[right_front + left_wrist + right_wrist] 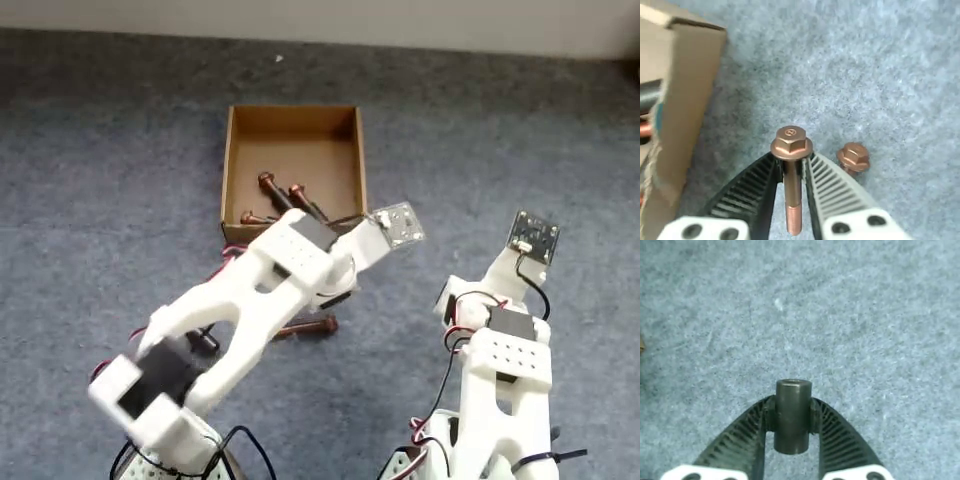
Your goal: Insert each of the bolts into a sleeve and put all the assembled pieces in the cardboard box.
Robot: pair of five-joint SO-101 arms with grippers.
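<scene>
Right now the left gripper [792, 161] is pinching a copper bolt [791, 144] just under its hex head, with the jaws closed against the shank and the threaded end pointing back toward the wrist. Just beside it, on the grey carpet [100, 150], lies a second bolt [853, 158] (head toward the camera, apart from the jaws). The wall of the cardboard box [687, 95] stands close by on the other side of the gripper.

The right gripper [792, 405] is clamped on a dark sleeve [792, 432], held upright between the ribbed fingers [740, 445] with its open bore showing at the end, above bare carpet.

From the high view, the box [229, 170] sits at the far middle of the carpet with several bolts [285, 195] lying in its near half. The left arm [250, 300] stretches diagonally to the box's near right corner, and the right arm [505, 370] stands well apart from it. Under the left arm another copper-headed piece [312, 326] lies on the carpet; whether it wears a sleeve I cannot tell.
</scene>
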